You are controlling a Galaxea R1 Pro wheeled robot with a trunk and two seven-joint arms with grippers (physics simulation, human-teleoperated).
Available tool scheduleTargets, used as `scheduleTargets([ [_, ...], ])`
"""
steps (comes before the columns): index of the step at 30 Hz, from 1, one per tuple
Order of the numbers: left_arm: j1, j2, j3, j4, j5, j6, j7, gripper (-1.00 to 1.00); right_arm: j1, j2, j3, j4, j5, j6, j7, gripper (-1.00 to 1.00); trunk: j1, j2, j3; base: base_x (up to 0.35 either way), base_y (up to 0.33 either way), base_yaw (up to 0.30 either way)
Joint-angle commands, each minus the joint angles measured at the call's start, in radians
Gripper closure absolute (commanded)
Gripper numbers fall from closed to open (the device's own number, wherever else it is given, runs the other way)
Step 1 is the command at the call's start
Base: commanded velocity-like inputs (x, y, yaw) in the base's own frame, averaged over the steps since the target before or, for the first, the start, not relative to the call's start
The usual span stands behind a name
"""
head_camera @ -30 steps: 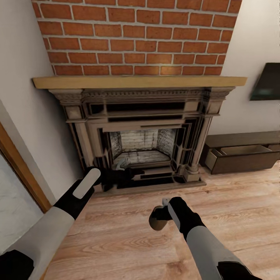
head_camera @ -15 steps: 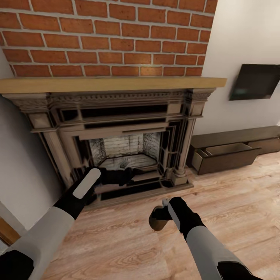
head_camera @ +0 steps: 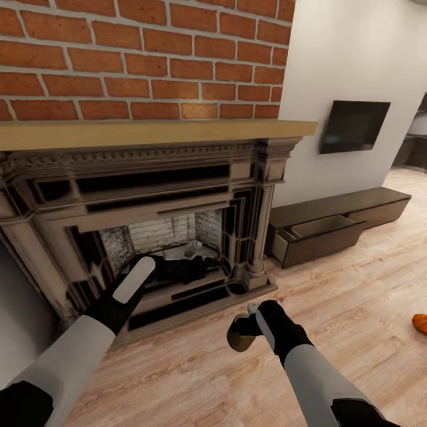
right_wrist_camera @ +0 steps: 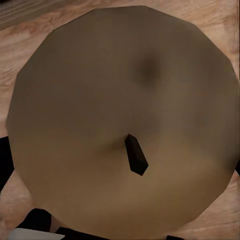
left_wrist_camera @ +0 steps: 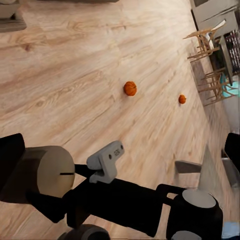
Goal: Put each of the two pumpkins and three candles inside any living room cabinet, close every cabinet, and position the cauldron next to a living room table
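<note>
My right gripper [head_camera: 245, 330] is shut on a tan, round candle [head_camera: 239, 340], held low over the wooden floor. The right wrist view looks straight onto the candle's top [right_wrist_camera: 100, 100] and its dark wick. The left wrist view shows the same candle [left_wrist_camera: 47, 170] held in the right gripper. My left gripper [head_camera: 135, 277] hangs open in front of the fireplace, holding nothing. The long, dark-brown cabinet [head_camera: 379, 197] stands along the right wall with one drawer [head_camera: 320, 230] pulled out. One orange pumpkin [head_camera: 420, 323] lies on the floor at the right edge. Two pumpkins [left_wrist_camera: 130, 88] [left_wrist_camera: 182, 99] show on the floor.
A stone fireplace [head_camera: 148, 207] with a wooden mantel and brick chimney stands close ahead on the left. A dark TV [head_camera: 353, 126] hangs on the white wall above the cabinet. Wooden chairs [left_wrist_camera: 205, 42] stand beyond the pumpkins. Wooden floor stretches to the right.
The view has swung right: the fireplace slid left, more of the cabinet and TV came in, and a pumpkin appeared at the right edge. Both arms keep their pose.
</note>
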Motion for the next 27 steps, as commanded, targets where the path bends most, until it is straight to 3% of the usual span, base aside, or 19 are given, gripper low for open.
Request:
scheduleTargets([
  [1, 0.0, -0.001, -0.003, 0.001, 0.0, 0.001, 0.001, -1.0, 0.0, 0.0, 0.0, 0.0, -0.001, 0.0, 0.0, 1.0, 0.0, 0.0, 0.001, 0.07, 0.01, -0.267],
  [4, 0.001, -0.001, -0.027, 0.025, -0.003, 0.001, 0.003, -1.0, 0.0, -0.001, 0.0, 0.0, -0.001, 0.0, 0.0, 1.0, 0.0, 0.0, 0.003, 0.031, 0.004, -0.267],
  [11, 0.001, 0.013, -0.136, 0.089, -0.003, 0.002, 0.003, -1.0, 0.0, -0.006, 0.0, -0.002, 0.001, 0.001, 0.0, 1.0, 0.0, 0.0, 0.007, 0.003, 0.0, -0.267],
  [14, 0.001, 0.048, -0.224, 0.094, -0.003, 0.0, 0.003, -1.0, 0.0, -0.01, -0.001, -0.004, 0.002, 0.0, -0.001, 1.0, 0.0, 0.0, 0.009, 0.0, 0.0, -0.267],
  [15, 0.001, 0.068, -0.27, 0.098, -0.002, -0.008, 0.004, -1.0, 0.0, -0.015, -0.001, -0.003, 0.002, 0.0, -0.001, 1.0, 0.0, 0.0, 0.01, 0.0, 0.0, -0.267],
  [16, 0.001, 0.081, -0.321, 0.147, -0.003, -0.058, 0.003, -1.0, 0.0, -0.023, -0.002, -0.003, 0.002, -0.001, -0.001, 1.0, 0.0, 0.0, 0.011, 0.0, 0.0, -0.267],
  [20, 0.001, 0.083, -0.348, 0.231, -0.003, -0.151, 0.002, -1.0, 0.0, -0.029, -0.003, -0.008, 0.003, 0.0, -0.001, 1.0, 0.0, 0.0, 0.014, 0.0, 0.0, -0.267],
  [27, 0.001, 0.085, -0.358, 0.259, -0.004, -0.176, 0.002, -1.0, 0.0, -0.029, -0.003, -0.009, 0.003, 0.0, -0.001, 1.0, 0.0, 0.0, 0.018, 0.0, 0.0, -0.267],
])
